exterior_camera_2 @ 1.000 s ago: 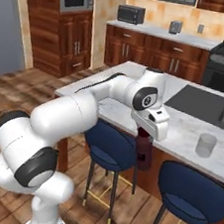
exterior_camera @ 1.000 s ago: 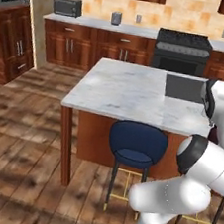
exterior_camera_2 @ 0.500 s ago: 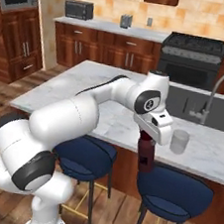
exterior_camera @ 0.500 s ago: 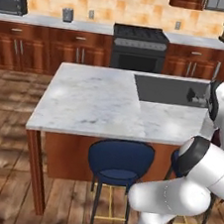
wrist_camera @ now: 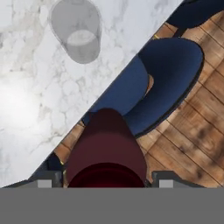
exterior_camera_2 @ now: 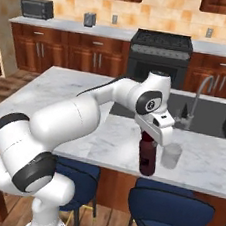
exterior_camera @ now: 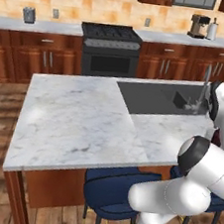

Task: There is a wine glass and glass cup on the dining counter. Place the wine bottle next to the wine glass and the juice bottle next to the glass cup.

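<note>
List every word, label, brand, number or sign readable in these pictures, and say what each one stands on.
None: no readable text in any view.
The juice bottle held in the gripper carries no label.
The glass cup is plain and clear.
The microwave and coffee machine are too small and blurred to show any marking.

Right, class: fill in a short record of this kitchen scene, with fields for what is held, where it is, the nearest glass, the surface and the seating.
held: stubby dark maroon juice bottle, in the gripper
bottle position: upright, at the near edge of the white-grey marble dining counter
nearest glass: short clear straight-sided glass cup, standing on the counter beside the bottle
inset: dark sink with curved tap
seating: blue stools below the near edge
</note>
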Robot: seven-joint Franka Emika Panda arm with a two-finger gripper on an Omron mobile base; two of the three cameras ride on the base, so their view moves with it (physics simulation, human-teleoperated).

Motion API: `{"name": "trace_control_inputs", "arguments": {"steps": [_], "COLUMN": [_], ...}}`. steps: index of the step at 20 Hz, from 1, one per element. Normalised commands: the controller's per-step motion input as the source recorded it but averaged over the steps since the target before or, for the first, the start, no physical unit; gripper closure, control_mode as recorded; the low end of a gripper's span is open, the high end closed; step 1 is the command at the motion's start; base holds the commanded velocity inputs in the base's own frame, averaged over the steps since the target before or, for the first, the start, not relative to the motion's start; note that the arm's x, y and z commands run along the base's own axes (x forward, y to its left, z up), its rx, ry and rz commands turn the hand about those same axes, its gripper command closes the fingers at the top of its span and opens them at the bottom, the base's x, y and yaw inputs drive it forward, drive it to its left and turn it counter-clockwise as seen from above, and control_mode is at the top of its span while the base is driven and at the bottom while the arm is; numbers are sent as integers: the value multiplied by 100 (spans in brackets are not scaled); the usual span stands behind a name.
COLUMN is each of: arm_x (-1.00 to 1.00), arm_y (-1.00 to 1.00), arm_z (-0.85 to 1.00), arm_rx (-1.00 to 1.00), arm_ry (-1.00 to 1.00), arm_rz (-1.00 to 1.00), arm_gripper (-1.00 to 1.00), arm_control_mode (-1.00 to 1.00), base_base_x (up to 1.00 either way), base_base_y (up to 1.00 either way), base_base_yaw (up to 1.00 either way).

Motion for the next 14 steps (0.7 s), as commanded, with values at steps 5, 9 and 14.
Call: {"name": "trace_control_inputs", "arguments": {"steps": [5, 9, 14], "arm_x": [0, 0, 0], "arm_y": [0, 0, 0], "arm_z": [0, 0, 0], "arm_rx": [0, 0, 0], "arm_ry": [0, 0, 0], "arm_rz": [0, 0, 0], "arm_gripper": [100, 100, 100], "arm_control_mode": [100, 100, 100], "base_base_x": [54, 17, 1], "base_base_y": [23, 10, 0], "base_base_yaw": [-27, -5, 0]}}
